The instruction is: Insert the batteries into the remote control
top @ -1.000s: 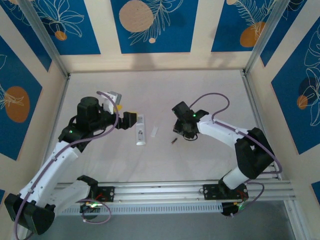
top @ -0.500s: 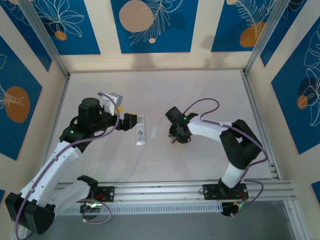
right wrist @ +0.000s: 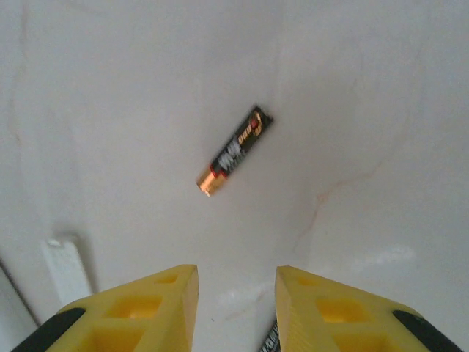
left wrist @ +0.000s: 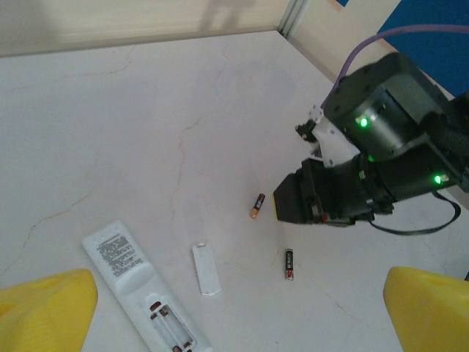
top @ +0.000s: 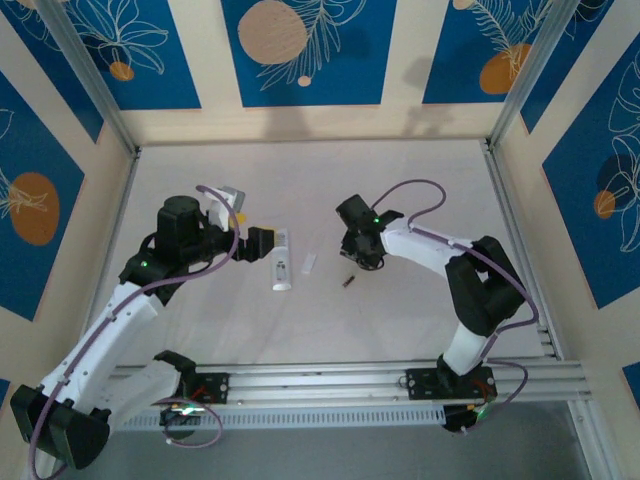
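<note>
Two batteries point(left wrist: 256, 205) loose on table point(left wrist: 110, 110); open compartment point(left wrist: 170, 328) of remote control point(left wrist: 124, 257) bare

A lab test booth: aluminium posts point(top: 89, 75), blue printed wall panels point(top: 350, 70), white tabletop point(top: 300, 180).

White arms point(top: 100, 335) — black joints point(top: 182, 215), purple cables point(left wrist: 425, 30), yellow fingers point(right wrist: 139, 308).

The bench point(top: 420, 170) is off-white with faint marble veins. The remote control point(left wrist: 138, 282) and small strip point(left wrist: 206, 269) are white. The batteries point(right wrist: 234, 150) are black with a copper end. The right tool point(right wrist: 236, 277) has yellow fingers point(right wrist: 139, 308). Wall panels point(top: 300, 50) are blue with white leaf outlines and orange discs.
</note>
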Tool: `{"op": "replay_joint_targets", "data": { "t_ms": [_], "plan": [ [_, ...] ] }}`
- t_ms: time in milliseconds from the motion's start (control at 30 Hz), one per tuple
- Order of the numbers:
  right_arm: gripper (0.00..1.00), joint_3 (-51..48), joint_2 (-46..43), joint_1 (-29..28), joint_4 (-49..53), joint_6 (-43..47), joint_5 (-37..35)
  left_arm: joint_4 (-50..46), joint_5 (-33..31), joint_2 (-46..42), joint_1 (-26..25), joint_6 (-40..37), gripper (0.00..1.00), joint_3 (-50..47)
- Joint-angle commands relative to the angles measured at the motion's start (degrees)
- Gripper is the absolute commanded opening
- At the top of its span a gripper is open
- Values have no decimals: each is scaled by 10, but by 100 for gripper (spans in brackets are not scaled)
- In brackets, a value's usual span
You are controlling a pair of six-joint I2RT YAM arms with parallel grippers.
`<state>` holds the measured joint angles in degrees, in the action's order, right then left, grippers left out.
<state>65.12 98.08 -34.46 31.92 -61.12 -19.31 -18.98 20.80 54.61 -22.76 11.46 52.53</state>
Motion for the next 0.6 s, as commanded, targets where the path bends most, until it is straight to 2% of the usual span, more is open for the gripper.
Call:
{"op": "replay_joint_targets", "data": {
  "t_ms": [0,567],
  "plan": [
    [34,24,28,13,8,8,-12,8,8,1,3,0,100,-6],
    [32,56,123,25,-11,15,15,6,2,7,3,-10,100,-9]
  ]
}}
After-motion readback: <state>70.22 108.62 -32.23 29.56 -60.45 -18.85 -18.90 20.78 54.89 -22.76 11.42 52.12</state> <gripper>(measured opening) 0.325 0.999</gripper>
